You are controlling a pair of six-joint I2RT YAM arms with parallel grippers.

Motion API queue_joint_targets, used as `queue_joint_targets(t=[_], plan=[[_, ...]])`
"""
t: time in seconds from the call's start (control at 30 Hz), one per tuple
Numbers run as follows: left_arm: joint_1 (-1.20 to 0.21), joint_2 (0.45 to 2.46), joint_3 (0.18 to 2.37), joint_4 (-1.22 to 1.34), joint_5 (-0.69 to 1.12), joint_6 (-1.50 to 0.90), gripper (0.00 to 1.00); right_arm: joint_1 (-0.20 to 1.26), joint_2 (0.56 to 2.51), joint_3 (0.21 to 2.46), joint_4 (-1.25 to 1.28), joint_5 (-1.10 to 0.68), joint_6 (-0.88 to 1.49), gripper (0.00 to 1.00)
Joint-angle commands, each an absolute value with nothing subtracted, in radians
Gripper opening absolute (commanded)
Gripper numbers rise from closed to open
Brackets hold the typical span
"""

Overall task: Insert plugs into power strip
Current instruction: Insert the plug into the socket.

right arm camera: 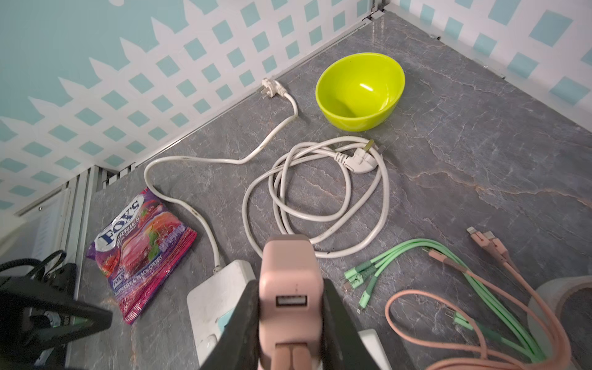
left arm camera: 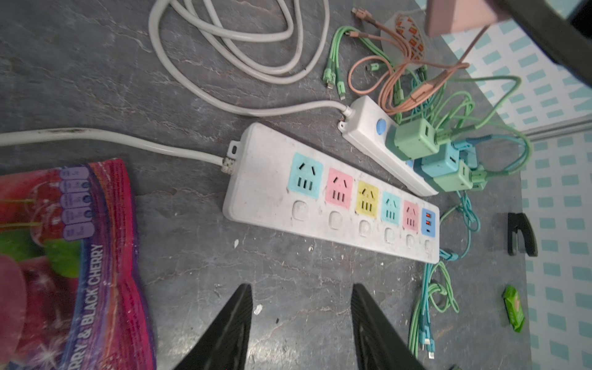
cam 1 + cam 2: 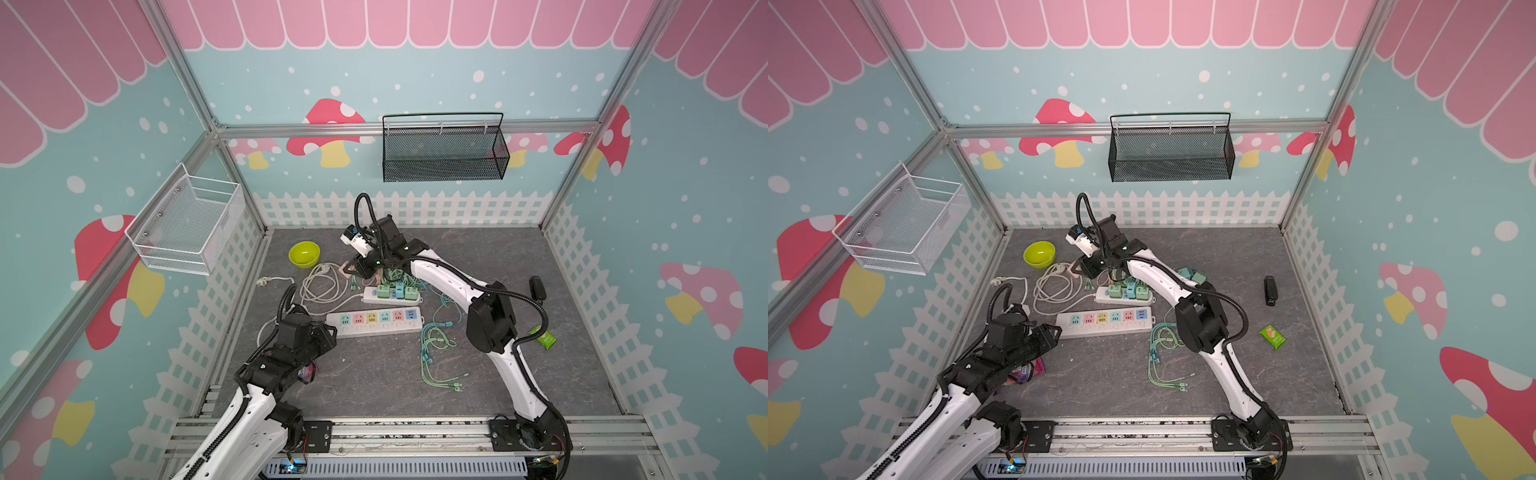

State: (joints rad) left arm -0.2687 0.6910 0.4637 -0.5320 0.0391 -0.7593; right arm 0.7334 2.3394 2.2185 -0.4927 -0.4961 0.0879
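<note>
Grey tabletop (image 3: 374, 374) holds the long power strip (image 3: 374, 323), lying crosswise, robot-side of the right gripper (image 1: 290, 288) clenched on a pink plug (image 1: 288, 266); left gripper (image 2: 301, 286) gapes empty.

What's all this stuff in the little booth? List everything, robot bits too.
long power strip: 1, white with coloured sockets, centre
small power strip: 1, white, behind it
plugs on the small strip: 3, mint, teal, mint
loose plugs: 2, teal and mint, behind that strip
pink plug: 1, salmon, held at back
thin cables: several, mint, teal, pink, around the strips
thick white cords: 2, left of the strips
bowl: 1, lime, back left
candy bag: 1, purple-red, front left
snack packet: 1, green, right
stapler-like thing: 1, black, right
white wire basket: 1, left wall
black mesh basket: 1, back wall
left gripper: black, open, empty
right gripper: black, shut on the pink plug
</note>
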Motion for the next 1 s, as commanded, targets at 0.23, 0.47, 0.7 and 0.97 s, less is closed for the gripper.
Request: queue_joint_targets(t=[0.23,0.47,0.7,0.97], plan=[[-0.187,0.831,0.434,-0.378,0.105,-0.760,0.41,0.769,2.261,2.218,-0.721,-0.491,-0.089,0.03],[-0.157,0.914,0.421,-0.314,0.141,-0.745,0.35,0.822,2.271,2.199,-0.777,-0.473,-0.164,0.03],[-0.112,0.971,0.412,-0.283,0.168,-0.728,0.34,0.864,2.290,2.203,-0.816,-0.467,-0.222,0.03],[-0.083,1.044,0.423,-0.249,0.169,-0.698,0.34,0.895,2.344,2.235,-0.863,-0.401,-0.263,0.02]])
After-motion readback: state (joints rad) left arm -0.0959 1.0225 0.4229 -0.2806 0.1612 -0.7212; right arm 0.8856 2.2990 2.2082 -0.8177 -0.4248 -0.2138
